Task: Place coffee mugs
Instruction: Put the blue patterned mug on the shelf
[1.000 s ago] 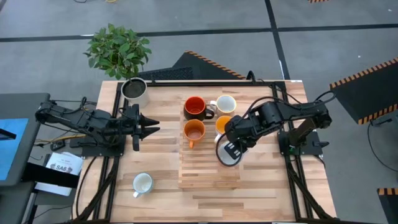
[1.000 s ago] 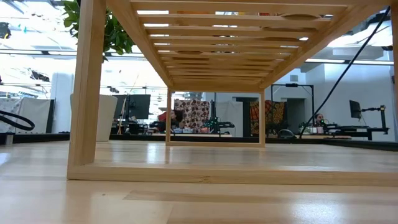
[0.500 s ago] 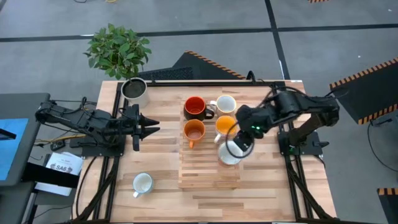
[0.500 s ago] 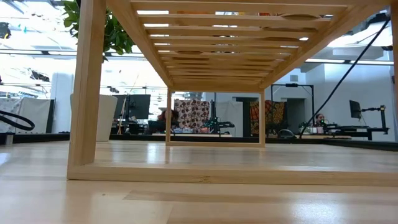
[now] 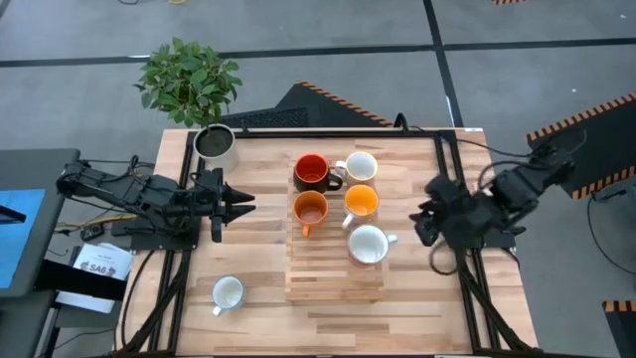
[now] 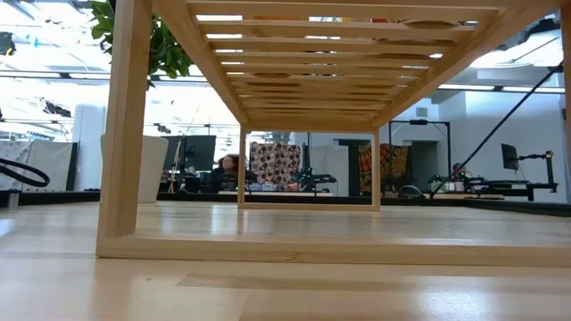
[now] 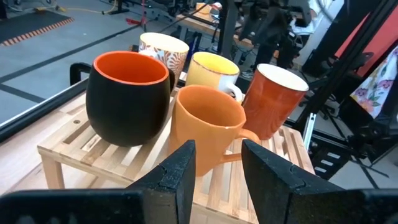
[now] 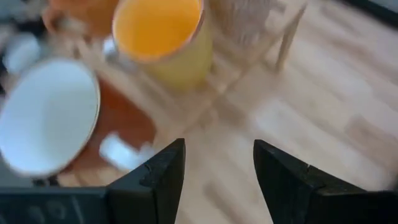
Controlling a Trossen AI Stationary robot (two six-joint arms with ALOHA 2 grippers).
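Sitting on the slatted wooden rack point(image 5: 336, 280) at the middle of the bench point(image 5: 258, 323) are five coffee mugs: the red mug with the dark outside point(image 5: 312, 171) and a white mug point(image 5: 360, 165) along the far edge, an orange mug point(image 5: 311, 208) and a second orange mug point(image 5: 361, 201) just in front of them, and a white-lined mug point(image 5: 368, 244) alone in the next row, handle pointing toward the right arm. Near slats of the rack lie bare, and so does the bench to the right of it. One more white mug point(image 5: 228, 293) stands by itself on the bench near the left front corner, well apart from the rack. Over on the right, the right gripper point(image 5: 425, 221) sits at the bench's right edge beside the rail, clear of the rack, with a strip of bare wood between it and the white-lined mug; in its wrist view the fingers point(image 8: 160, 175) stand apart with nothing between them. The left gripper point(image 5: 238, 205) hovers over the left part of the bench, pointing at the rack with open wood between; its fingers point(image 7: 178, 172) are parted and empty, with the orange mug straight ahead of them. A pale pot of dark soil point(image 5: 214, 142) stands at the far left corner, a leafy plant point(image 5: 189, 78) just beyond the bench edge.
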